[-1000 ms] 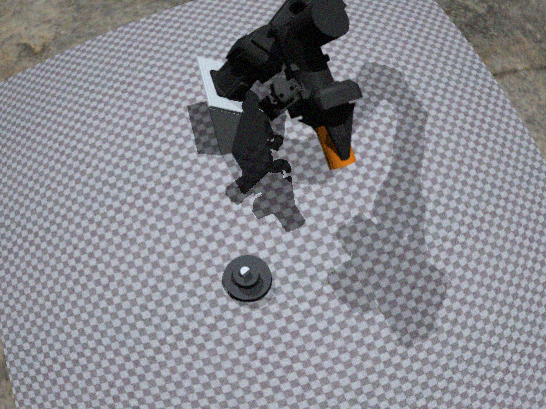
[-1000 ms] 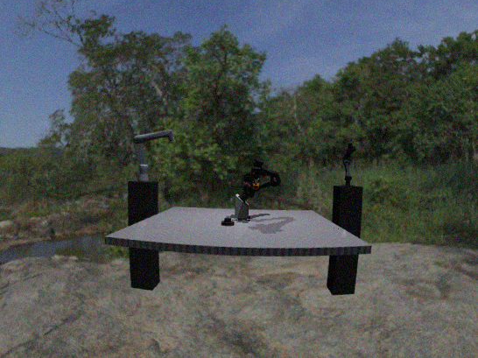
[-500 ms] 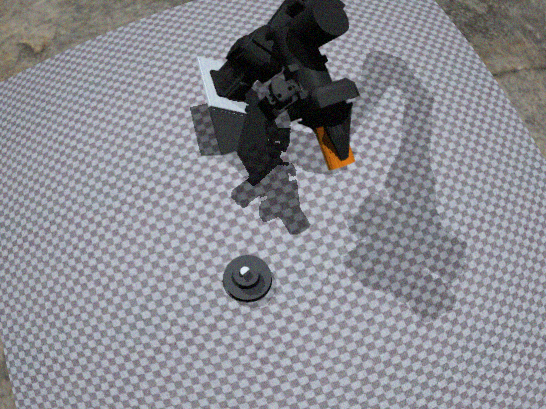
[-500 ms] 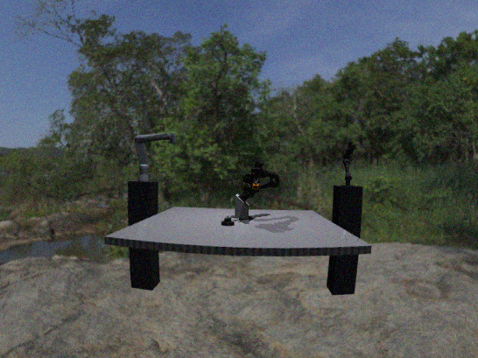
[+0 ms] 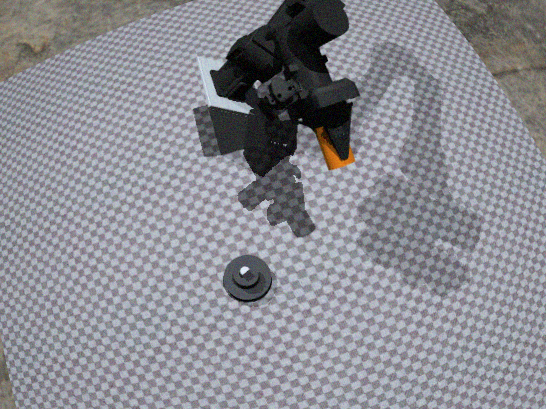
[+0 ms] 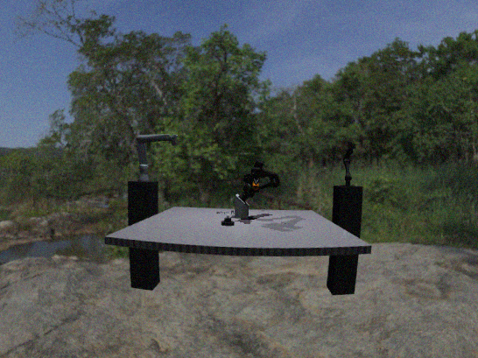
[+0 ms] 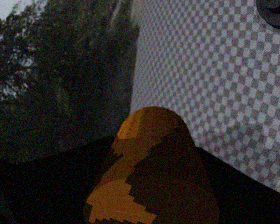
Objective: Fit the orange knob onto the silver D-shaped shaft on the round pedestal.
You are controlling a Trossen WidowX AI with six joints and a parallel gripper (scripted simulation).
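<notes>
My gripper [image 5: 341, 147] [image 7: 153, 150] is shut on the orange knob [image 5: 327, 152] [image 7: 145, 125] [image 6: 253, 184] and holds it tilted in the air above the back of the checkered table [image 5: 125, 331] [image 6: 175, 233]. The knob's hole is hidden. The round dark pedestal [image 5: 235, 287] [image 6: 227, 222] [image 7: 269, 6] stands on the table nearer the front, well apart from the knob. Its silver D-shaped shaft [image 5: 244, 271] points straight up and is bare. In the wrist view the knob fills the lower middle and the pedestal sits in the top right corner.
A pale slanted block [image 5: 209, 85] [image 6: 240, 207] stands at the back of the table, partly behind the arm. Two black posts [image 6: 143, 195] [image 6: 347, 204] rise at the table's far corners. The table edge drops to rocky ground.
</notes>
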